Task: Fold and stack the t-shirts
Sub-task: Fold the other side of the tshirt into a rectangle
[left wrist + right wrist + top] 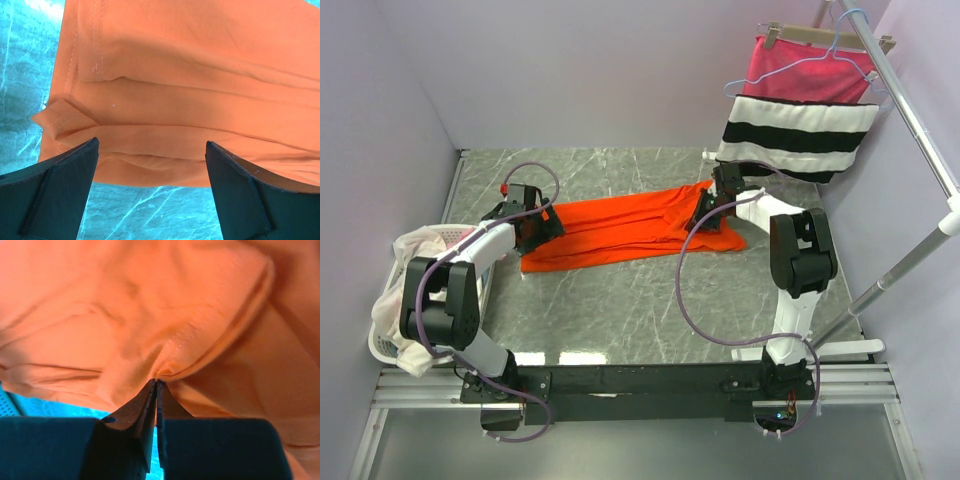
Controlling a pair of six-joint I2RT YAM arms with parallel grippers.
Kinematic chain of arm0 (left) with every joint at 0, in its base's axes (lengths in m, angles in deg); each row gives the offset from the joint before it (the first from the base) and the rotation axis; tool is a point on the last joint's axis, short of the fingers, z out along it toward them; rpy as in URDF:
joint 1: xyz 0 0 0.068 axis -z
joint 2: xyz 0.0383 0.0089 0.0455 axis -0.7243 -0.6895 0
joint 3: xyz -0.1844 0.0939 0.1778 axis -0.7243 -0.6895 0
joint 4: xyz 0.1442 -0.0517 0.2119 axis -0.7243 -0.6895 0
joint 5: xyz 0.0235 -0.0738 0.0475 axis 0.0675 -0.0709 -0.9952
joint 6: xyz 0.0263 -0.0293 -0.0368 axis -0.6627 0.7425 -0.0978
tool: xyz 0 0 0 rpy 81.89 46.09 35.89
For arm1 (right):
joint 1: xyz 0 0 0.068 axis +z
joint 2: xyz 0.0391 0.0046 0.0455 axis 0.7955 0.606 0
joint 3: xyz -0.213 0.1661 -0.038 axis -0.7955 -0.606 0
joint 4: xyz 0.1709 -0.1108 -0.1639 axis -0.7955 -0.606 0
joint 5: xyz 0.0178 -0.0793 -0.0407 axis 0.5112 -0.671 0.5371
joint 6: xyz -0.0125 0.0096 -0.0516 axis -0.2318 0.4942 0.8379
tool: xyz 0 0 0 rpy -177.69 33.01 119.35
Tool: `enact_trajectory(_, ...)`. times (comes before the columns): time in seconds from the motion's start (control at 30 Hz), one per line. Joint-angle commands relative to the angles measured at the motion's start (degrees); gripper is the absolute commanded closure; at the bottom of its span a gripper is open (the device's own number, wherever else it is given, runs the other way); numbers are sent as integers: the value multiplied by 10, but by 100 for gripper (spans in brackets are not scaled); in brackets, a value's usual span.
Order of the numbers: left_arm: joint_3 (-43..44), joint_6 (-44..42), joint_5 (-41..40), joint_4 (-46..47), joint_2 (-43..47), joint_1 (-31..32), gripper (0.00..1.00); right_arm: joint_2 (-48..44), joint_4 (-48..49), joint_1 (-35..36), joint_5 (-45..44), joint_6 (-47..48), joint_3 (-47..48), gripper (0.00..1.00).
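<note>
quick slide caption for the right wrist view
Right gripper pinched shut on a raised fold of the orange t-shirt, seen from just behind the fingertips.

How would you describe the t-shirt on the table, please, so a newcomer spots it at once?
Find the grey marbled table and look at its middle. The plain orange-red cloth t-shirt lies there, a long flat band; the cloths in the white plastic basket at left are pale.
</note>
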Motion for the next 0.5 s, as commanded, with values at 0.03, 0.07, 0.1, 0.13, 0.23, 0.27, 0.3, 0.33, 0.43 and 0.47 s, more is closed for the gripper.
enact_trajectory(0.03, 20, -9, -5, 4, -4, 2, 7, -4, 2, 15, 25, 12, 79, 90)
enact_trajectory(0.07, 21, -9, -4, 4, -5, 2, 7, 9, -10, 20, 21, 12, 91, 91)
enact_trajectory(0.1, 22, -10, -4, 3, -7, 2, 7, 15, -12, 23, 20, 13, 106, 90)
enact_trajectory(0.13, 22, -11, -5, 1, -7, 2, 7, 19, -14, 27, 21, 12, 113, 89)
enact_trajectory(0.23, 22, -10, -5, 1, -4, 2, 7, 42, -24, 38, 25, 9, 148, 87)
enact_trajectory(0.27, 22, -11, -3, 2, -5, 2, 7, 55, -29, 40, 23, 9, 157, 87)
enact_trajectory(0.3, 21, -10, -3, 2, -5, 2, 7, 61, -28, 45, 23, 7, 172, 86)
enact_trajectory(0.33, 21, -10, -2, 2, -4, 2, 7, 69, -30, 48, 23, 7, 182, 86)
enact_trajectory(0.43, 19, -9, 3, 4, -6, 2, 7, 102, -38, 57, 26, 9, 219, 60)
enact_trajectory(0.47, 20, -9, 1, 2, -6, 2, 7, 116, -45, 58, 26, 12, 229, 54)
